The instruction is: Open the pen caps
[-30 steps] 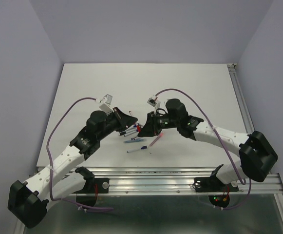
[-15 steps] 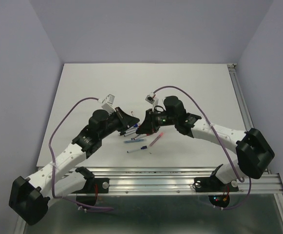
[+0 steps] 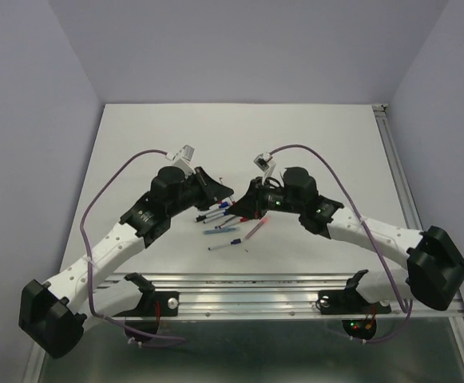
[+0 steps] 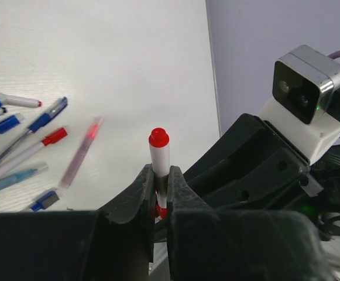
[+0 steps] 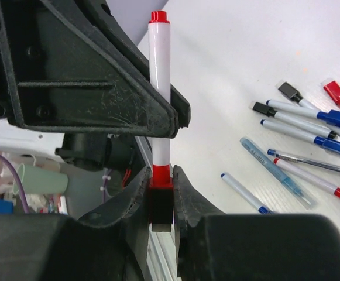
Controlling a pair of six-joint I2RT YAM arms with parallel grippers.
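One white pen (image 5: 160,88) with a red end plug (image 5: 158,16) is held in the air between both grippers. My right gripper (image 5: 161,196) is shut on its red pen cap (image 5: 161,181), which sits on the barrel's near end. My left gripper (image 4: 161,184) is shut on the white barrel (image 4: 159,161), and its black fingers (image 5: 99,76) fill the upper left of the right wrist view. From above, the two grippers (image 3: 220,194) (image 3: 243,209) meet tip to tip over the pile of pens; the held pen is mostly hidden there.
Several loose pens (image 3: 224,227) with blue and red caps lie on the white table (image 3: 319,144) below the grippers. Pens with black caps (image 5: 289,91) and a pen with a red cap (image 5: 335,93) lie beside them. A translucent pink pen (image 4: 81,159) lies apart. The metal rail (image 3: 295,299) runs along the near edge.
Both arms have shifted a little to the right and away from the near edge, the grippers staying tip to tip. The right gripper's jaws have drawn in on the red cap.
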